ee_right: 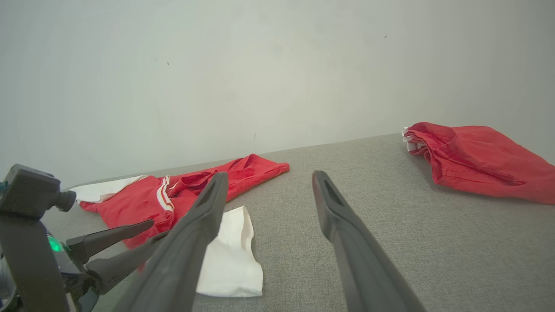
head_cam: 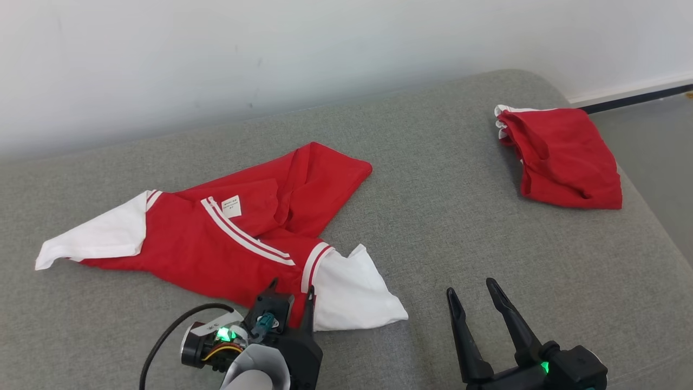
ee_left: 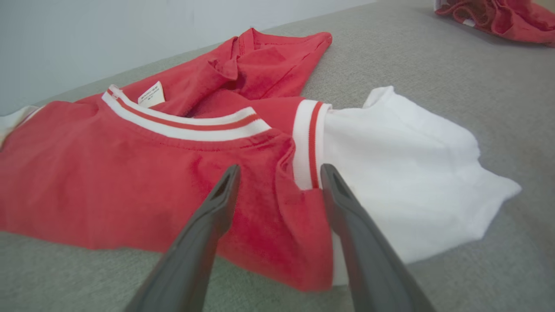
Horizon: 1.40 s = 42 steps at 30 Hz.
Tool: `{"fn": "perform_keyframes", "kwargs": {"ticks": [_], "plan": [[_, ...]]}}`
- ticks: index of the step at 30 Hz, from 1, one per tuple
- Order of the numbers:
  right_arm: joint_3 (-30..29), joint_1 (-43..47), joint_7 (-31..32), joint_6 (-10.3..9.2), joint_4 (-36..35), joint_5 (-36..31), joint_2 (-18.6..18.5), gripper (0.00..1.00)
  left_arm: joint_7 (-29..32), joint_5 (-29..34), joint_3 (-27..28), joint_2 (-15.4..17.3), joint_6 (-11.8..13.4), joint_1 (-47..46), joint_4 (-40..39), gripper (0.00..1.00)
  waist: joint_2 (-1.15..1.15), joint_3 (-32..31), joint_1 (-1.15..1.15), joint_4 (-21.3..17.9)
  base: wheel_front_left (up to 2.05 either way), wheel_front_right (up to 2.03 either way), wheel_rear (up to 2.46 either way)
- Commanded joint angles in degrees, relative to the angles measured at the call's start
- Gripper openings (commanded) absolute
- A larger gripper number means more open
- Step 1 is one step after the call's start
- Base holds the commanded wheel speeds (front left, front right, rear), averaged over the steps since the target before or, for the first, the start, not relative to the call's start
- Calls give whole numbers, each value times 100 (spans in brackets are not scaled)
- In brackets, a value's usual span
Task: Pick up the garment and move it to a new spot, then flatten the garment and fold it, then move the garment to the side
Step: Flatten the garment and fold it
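- Grey padded surface takes most of the head view, and a white wall stands behind it.
- At the left of this surface lies the garment, a red shirt, spread out but creased, with its far part folded over itself.
- Its left sleeve is white and points toward the left edge, flat on the padding.
- A striped collar, white and red, runs across the middle of the red cloth, and a small label lies just beyond it.
- The left gripper is at the near edge of the garment. Its two fingers are spread wide over the red cloth, just beside the striped seam, and they hold nothing. Whether the tips touch the cloth cannot be told.
- The second sleeve, also white, lies just right of this gripper.
- The right gripper is over bare padding, apart from the garment, with fingers wide and empty.
- At the far right, near the back corner, another red cloth lies folded, well apart from the shirt.
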Motion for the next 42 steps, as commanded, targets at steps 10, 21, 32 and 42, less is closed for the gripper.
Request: {"fn": "perform_keyframes", "kwargs": {"ticks": [10, 21, 32, 42], "plan": [[-37, 123, -4, -15, 16, 41, 4, 100, -198, -548, 410, 68, -293, -107, -284, 0, 0, -188, 0, 113, 0, 0, 0], [-50, 207, -4, -15, 8, 118, 2, 100, 49, -873, 702, 511, -146, 297, -1168, 0, 0, -408, 0, -20, 0, 0, 0], [-284, 409, -3, -15, -96, 96, -14, 100, 46, -1184, 1422, 1898, 346, 1714, -2740, 0, 0, -419, 0, 274, 0, 0, 0], [-259, 334, -4, -15, -65, 100, -14, 100, 151, -1430, 2084, 2604, 997, 2574, -3304, 0, 0, -394, 0, 544, 0, 0, 0]]}}
